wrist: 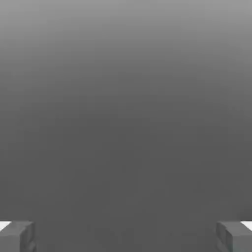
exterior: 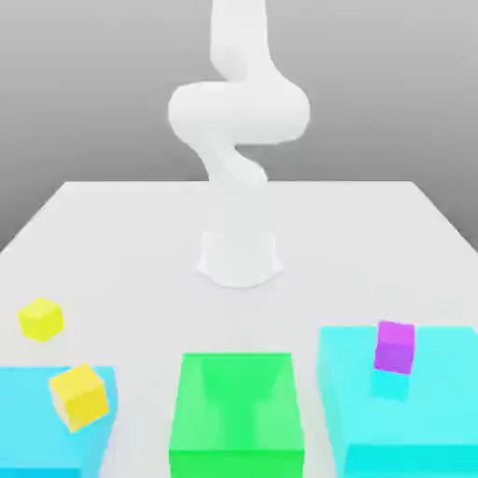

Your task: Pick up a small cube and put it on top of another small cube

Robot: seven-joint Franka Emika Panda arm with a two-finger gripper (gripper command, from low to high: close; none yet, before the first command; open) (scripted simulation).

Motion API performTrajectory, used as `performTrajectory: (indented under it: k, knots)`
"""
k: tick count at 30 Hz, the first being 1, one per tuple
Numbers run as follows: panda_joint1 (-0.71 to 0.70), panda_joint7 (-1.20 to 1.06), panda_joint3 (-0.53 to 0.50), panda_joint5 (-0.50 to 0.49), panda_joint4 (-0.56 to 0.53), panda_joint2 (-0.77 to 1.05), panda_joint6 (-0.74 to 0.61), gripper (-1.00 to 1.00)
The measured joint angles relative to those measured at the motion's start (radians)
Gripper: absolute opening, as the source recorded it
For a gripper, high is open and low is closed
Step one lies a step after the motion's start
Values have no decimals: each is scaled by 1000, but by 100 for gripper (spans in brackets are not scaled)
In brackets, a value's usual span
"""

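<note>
The small bright lemon-yellow cube [exterior: 41, 318] rests on the white table [exterior: 140, 243] toward the exterior view's left, apart from every block. A golden orange-yellow small cube [exterior: 79, 396] sits tilted on a big cyan block [exterior: 28, 420] at the near left. A purple small cube [exterior: 395, 345] stands on the other big cyan block [exterior: 420, 401] at the near right. In the hand view my gripper [wrist: 126, 236] is open, its grey fingertips [wrist: 17, 236] spread wide with nothing between them, facing a plain grey background.
A big green block [exterior: 238, 411] stands between the two cyan blocks at the near edge. The white arm's base [exterior: 239, 257] is mounted mid-table, and the arm bends upward out of the picture.
</note>
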Motion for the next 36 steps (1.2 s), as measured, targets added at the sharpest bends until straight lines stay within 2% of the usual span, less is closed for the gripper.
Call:
performTrajectory:
  k: [11,20,24,27,33,34,36]
  knots:
    - [-321,407,-63,-59,-153,328,188,0]
    - [-521,704,-179,-63,-277,591,340,0]
    - [-624,796,-236,-10,-332,710,409,0]
    - [-684,835,-248,69,-372,802,460,0]
    - [-780,745,-129,229,-346,1015,621,0]
    - [-798,735,-108,242,-340,1043,644,-100]
    - [-798,736,-108,242,-340,1043,645,-100]
